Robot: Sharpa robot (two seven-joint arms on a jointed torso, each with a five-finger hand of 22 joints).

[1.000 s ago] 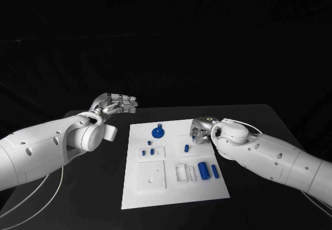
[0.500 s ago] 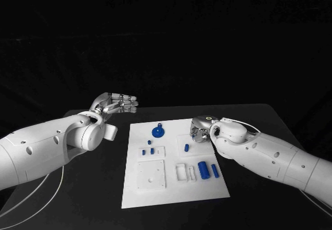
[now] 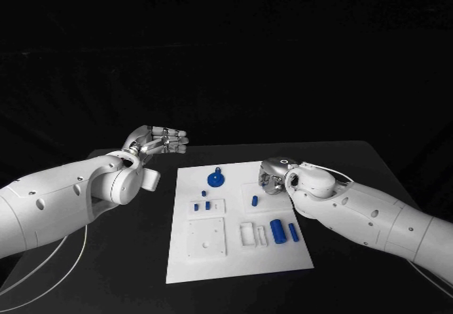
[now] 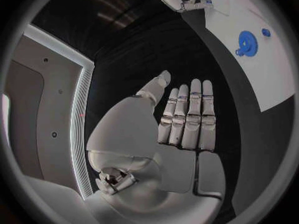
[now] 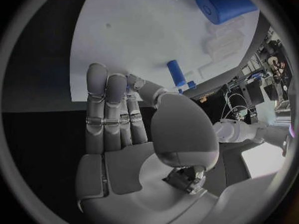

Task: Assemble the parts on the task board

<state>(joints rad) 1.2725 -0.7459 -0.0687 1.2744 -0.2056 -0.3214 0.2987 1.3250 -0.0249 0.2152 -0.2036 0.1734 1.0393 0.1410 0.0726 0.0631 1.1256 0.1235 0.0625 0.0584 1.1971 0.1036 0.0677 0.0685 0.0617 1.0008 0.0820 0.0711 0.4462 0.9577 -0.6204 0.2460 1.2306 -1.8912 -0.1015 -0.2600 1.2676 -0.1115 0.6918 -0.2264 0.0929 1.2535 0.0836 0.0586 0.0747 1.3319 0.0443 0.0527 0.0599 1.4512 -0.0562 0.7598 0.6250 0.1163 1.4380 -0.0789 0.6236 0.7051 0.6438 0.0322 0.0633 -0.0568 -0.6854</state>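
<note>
Looking down from the head camera: flat white rectangular task board (image 3: pixel 236 258) sitting mid-way across the black table (image 3: pixel 359 163), dotted with small blue plastic parts. Round blue gear-shaped part (image 3: pixel 216 179) up near the far end, two tiny blue pegs (image 3: pixel 201 206) standing in a raised white block on the left half, a fat blue cylinder (image 3: pixel 277 232) lying beside a slimmer blue pin (image 3: pixel 292 233) on the right half, plus a short blue peg (image 3: pixel 254 201) just beside the right hand. Silver many-fingered left hand (image 3: pixel 160 140) hanging off the board's far-left corner, well apart from it, fingers together and bent a bit, nothing in it. Silver right hand (image 3: pixel 271 176) parked at the board's right edge, in plain view left of its own white wrist, but can't tell the grip from here. Over to the left wrist camera: left hand (image 4: pixel 181 122) flat out, fingers straight and side by side, thumb apart, holding nothing; blue gear (image 4: pixel 248 43) on the board off in the distance. Right wrist camera: right hand (image 5: pixel 118 119) curled, pinching a small blue peg between thumb and fingers, fingertips over the white board, fat blue cylinder (image 5: pixel 224 4) and another small blue peg (image 5: pixel 176 73) lying beyond them, untouched.
</note>
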